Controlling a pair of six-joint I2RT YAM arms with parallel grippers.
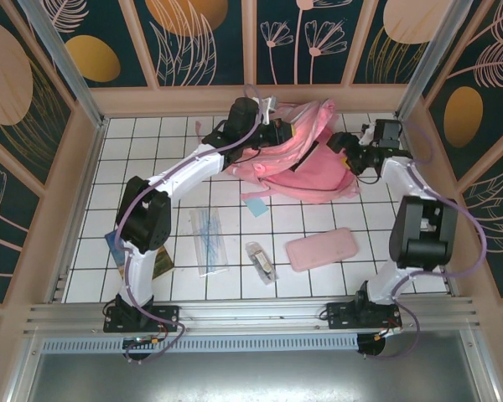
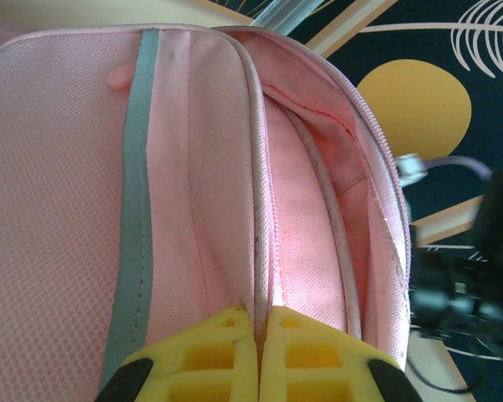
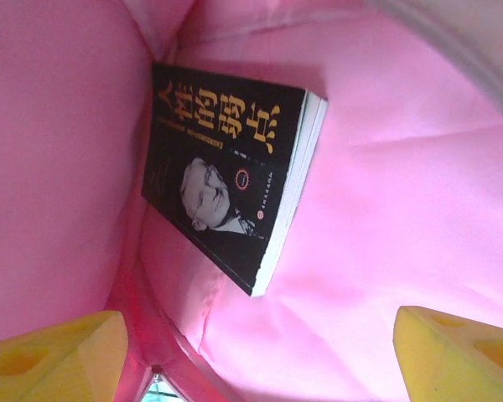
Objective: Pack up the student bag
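A pink bag (image 1: 298, 159) lies at the far middle of a white tiled surface (image 1: 84, 218), with its mouth turned toward the right arm. The packing is judged to be partly done. One black book (image 3: 230, 172), with a portrait on its cover, is seen lying inside the bag against the pink lining. Nothing else can be made out in there.

Several things are left out on the surface, nearer the arms' bases:
- a flat pink pencil case (image 1: 321, 249)
- a clear packet (image 1: 208, 239) with blue contents
- a small packet (image 1: 260, 260) near it
- a blue card (image 1: 256, 206) just beside the bag
- a flat item (image 1: 163, 266), partly hidden by the left arm

The left claw (image 2: 257, 322) is pinched tight on the bag's rim seam, and the mouth appears to be held open by it. The right claw (image 3: 260, 343) is placed inside the mouth, with its fingers spread wide and nothing between them. The book lies apart from them.

The loose items are judged to need loading, and the bag then needs to be closed.
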